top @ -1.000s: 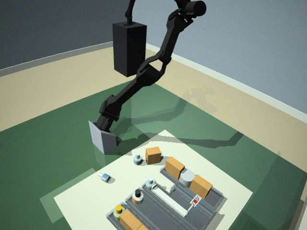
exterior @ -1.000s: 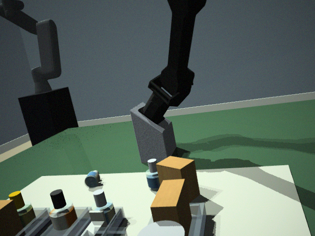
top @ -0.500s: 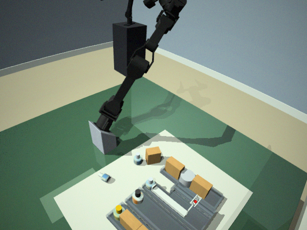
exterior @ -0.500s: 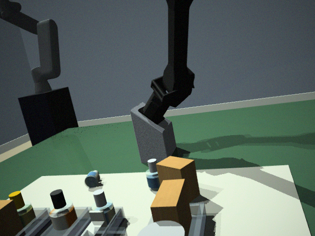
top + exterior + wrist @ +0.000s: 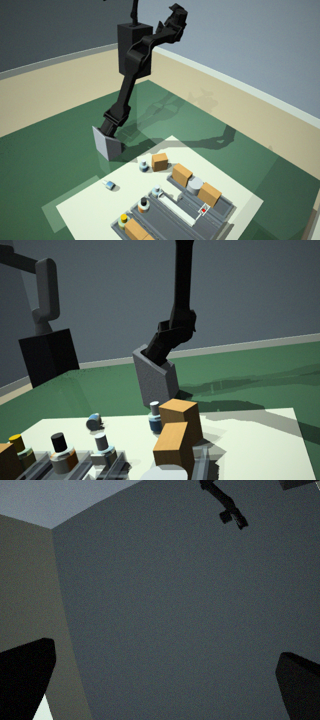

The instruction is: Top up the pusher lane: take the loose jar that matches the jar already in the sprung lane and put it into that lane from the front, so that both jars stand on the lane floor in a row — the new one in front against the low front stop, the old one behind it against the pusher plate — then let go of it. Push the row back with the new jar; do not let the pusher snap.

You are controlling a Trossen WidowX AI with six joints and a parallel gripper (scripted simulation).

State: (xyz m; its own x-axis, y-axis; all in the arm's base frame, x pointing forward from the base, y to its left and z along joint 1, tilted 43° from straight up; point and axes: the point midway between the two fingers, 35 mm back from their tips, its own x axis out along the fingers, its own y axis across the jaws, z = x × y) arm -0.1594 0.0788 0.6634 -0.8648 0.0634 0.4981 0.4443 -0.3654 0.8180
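My gripper (image 5: pixel 165 15) (image 5: pixel 170 660) is open and empty, raised high above and far behind the table; it is out of frame in the exterior view. A white-capped jar (image 5: pixel 156 191) (image 5: pixel 105 450) stands at the front end of the sprung lane, with the white pusher plate (image 5: pixel 160 195) (image 5: pixel 98 459) close behind it. One loose white-capped jar (image 5: pixel 110 185) (image 5: pixel 93 421) with a blue label lies on its side. Another loose white-capped jar (image 5: pixel 143 166) (image 5: pixel 155 422) with a darker blue label stands upright. The low front stop is too small to make out.
An orange box (image 5: pixel 159 162) (image 5: pixel 180 411) stands close beside the upright loose jar. Neighbouring lanes hold a black-capped jar (image 5: pixel 143 205) (image 5: pixel 63 457), a yellow-capped jar (image 5: pixel 123 221) (image 5: pixel 22 453), more orange boxes (image 5: pixel 181 175) and a pale cylinder (image 5: pixel 195 185). A second arm stands on a black pedestal (image 5: pixel 134 49) (image 5: pixel 49 356).
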